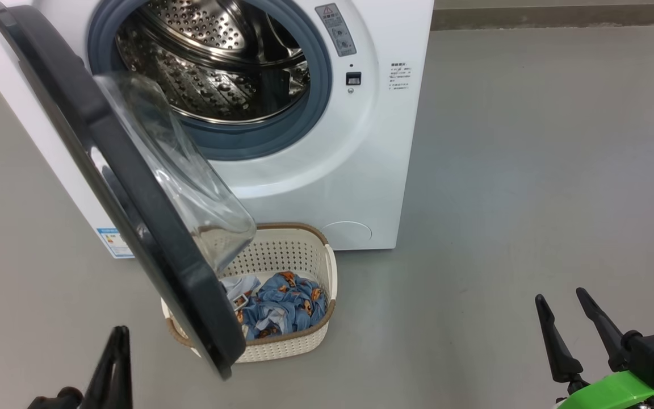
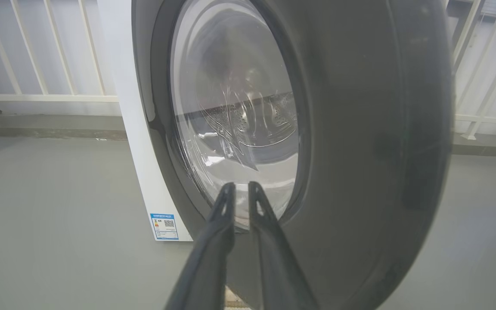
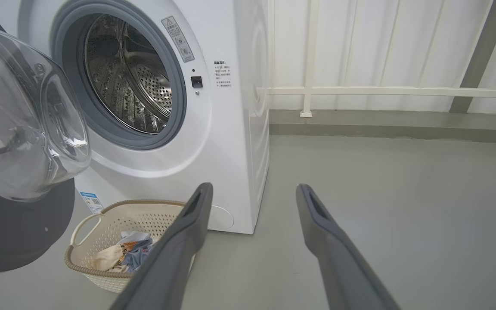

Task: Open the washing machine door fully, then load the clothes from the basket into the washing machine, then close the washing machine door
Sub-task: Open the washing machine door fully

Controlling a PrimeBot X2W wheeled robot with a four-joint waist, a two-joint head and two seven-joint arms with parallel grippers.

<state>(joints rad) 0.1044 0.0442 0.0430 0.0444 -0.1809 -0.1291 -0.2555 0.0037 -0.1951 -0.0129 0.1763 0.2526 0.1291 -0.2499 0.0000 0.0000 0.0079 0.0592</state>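
Head view: a big white front-loading washing machine (image 1: 332, 170) is seen at twelve o'clock, its perforated steel drum (image 1: 213, 62) exposed. Its large round door (image 1: 128, 193), with a glossy black rim and a clear bulging glass bowl, is stood open toward seven o'clock, partly covering a small cream perforated plastic basket (image 1: 287, 250). The basket is set on the grey floor (image 1: 503, 199) at six o'clock of the washer, just beside its front. Soft blue garments (image 1: 287, 304) printed with orange figures are seen inside it. At seven o'clock the left gripper (image 1: 121, 332) is nearly closed on nothing, its tips directed at the door's outer face. At four o'clock the right gripper (image 1: 560, 295) is spread wide and empty.
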